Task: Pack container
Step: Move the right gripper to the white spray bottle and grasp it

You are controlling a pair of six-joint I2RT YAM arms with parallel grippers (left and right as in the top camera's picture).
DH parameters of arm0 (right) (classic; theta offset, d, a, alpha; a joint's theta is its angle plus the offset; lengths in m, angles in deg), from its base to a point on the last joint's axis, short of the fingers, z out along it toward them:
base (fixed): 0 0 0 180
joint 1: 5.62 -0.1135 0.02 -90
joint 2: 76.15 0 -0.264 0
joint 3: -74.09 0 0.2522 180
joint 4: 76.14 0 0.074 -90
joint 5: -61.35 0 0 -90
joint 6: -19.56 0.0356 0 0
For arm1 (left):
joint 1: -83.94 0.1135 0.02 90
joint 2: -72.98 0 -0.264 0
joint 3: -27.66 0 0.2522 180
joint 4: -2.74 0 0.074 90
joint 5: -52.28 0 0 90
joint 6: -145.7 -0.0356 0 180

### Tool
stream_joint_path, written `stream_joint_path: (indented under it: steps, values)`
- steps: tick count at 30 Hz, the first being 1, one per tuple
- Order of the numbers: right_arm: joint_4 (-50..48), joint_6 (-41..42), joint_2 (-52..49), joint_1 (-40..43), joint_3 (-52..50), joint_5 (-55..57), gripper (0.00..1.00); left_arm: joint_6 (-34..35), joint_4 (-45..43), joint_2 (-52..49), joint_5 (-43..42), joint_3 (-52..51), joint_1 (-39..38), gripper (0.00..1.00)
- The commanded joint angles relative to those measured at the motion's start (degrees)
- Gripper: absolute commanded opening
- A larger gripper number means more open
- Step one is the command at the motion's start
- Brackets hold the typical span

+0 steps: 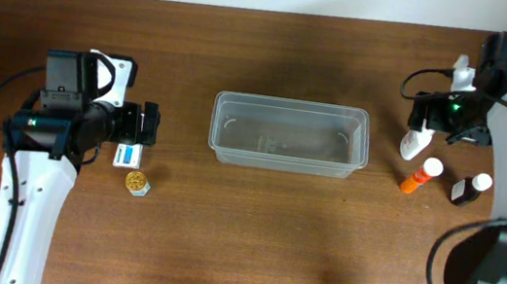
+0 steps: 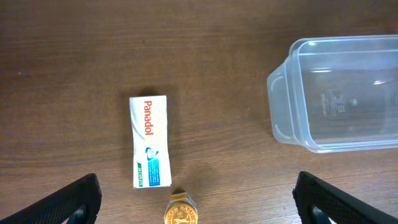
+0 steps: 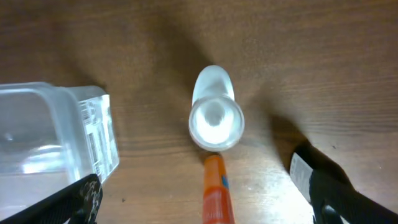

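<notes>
The clear container (image 1: 294, 104) sits upright and empty in the middle of the brown desk (image 1: 268, 252), its long side running left to right.

The left claw (image 2: 196, 186) is released, its two dark fingers (image 2: 68, 202) spread wide with nothing between them that they touch. In the left wrist view, a white Panadol box (image 2: 150, 142) lies flat on the desk. A small jar with a gold lid (image 2: 181, 213) stands just beside the box's near end. Both lie well to the left of the container.

The right claw (image 3: 205, 185) is also released and holds nothing. It hangs over a white bottle (image 3: 216, 121), which stands upright on the desk near the container's right end. The bottle sits midway between the spread fingers (image 3: 351, 202) and clear of both. An orange tube (image 3: 217, 196) stands on the desk just by the bottle; whether they touch is hard to tell. A small dark bottle (image 1: 470, 190) stands further right, apart from the tube.
</notes>
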Motion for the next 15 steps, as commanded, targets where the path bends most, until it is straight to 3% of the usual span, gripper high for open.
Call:
stream_joint_path:
  steps: [1,15]
  values:
    - [-0.39,-3.26,-2.16,0.17,1.05,0.07,0.98,0.57,-0.37,-1.07,0.66,1.11,0.2,0.99]
    - [-3.23,-3.45,-10.67,0.17,1.03,1.01,0.98,0.55,-3.04,-1.57,0.66,1.11,0.2,0.99]
